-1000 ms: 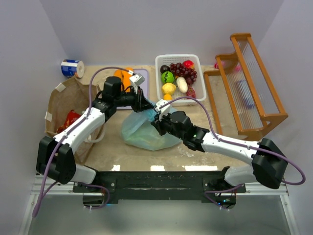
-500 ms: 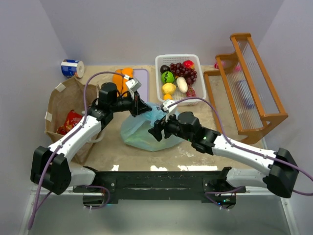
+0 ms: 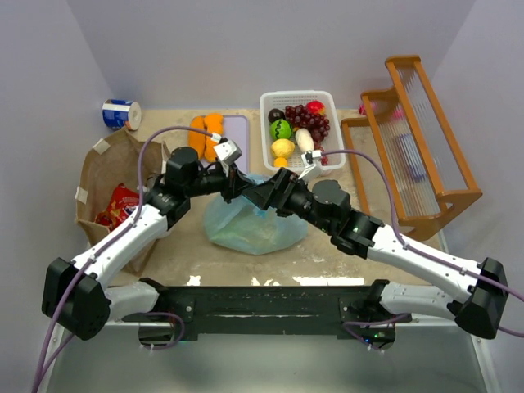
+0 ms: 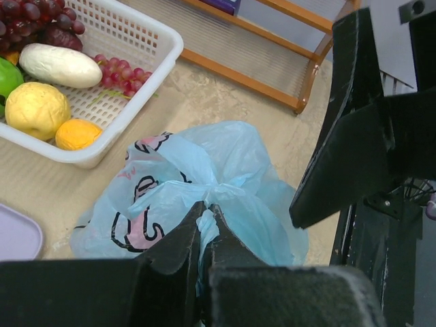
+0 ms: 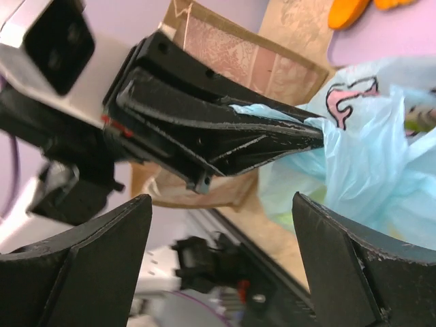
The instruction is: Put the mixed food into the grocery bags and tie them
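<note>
Okay, this looks like the tying step on the light-blue bag (image 3: 246,228). The left claw (image 4: 204,216) is clenched on a twisted ear of the bag's film. Pale blue plastic pokes out between the pinched tips, and the rest of the bag spreads out just beyond and below them.

The right claw (image 5: 221,204) is released, jaws spread wide, nothing in its grasp. It points straight at the left claw, whose tips sit in the gap between its two fingers. The bag body bulges just beside one of those fingers. From above, the two claws meet nose to nose over the bag's top edge.

I can't tell what's inside the blue bag; the film is too cloudy. Most of the mixed food (image 3: 296,131) is not bagged yet. Grapes and green, yellow, white and orange pieces sit in the white basket (image 3: 264,123), just beyond the right claw. The brown paper bag (image 3: 102,176) lies open, well off to the left claw's outer side, with a red packet (image 3: 121,203) inside.

Next move, as I judge it: the right claw closes on the second ear or free tail next to the left tips, without nipping the left fingers. Then it pulls across to form the knot. The thin film probably slips and tears easily, so it should grab a bunched part. The basket food also needs bagging.
</note>
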`<state>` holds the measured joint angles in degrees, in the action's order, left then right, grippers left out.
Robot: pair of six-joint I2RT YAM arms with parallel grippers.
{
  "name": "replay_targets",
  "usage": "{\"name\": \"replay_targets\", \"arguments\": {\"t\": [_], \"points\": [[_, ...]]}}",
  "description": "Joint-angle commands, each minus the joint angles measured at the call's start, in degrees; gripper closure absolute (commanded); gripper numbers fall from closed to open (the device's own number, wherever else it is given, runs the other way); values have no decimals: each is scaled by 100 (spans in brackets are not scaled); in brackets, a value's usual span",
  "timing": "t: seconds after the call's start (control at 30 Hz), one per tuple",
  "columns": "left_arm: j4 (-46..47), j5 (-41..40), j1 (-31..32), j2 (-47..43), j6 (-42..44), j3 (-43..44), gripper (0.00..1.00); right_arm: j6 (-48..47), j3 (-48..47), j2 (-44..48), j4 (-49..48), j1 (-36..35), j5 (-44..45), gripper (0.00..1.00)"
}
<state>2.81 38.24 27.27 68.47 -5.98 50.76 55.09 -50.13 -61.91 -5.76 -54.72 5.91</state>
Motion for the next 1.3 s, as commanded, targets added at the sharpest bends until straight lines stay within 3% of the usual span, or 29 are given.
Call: {"name": "replay_targets", "arguments": {"t": [0.0,0.33,0.93,1.27], "points": [[88,-326,77,-202,308,-22,100,1784,-94,-58,-285,-12,384,12],[124,-387,226,-255,290,-110,100,2752,372,39,-109,-12,1193,12],[159,-721,613,-624,273,-400,100,3832,723,-585,-223,-12,1369,10],[238,-1441,956,-958,369,-629,100,4483,715,-823,22,-12,1211,7]]}}
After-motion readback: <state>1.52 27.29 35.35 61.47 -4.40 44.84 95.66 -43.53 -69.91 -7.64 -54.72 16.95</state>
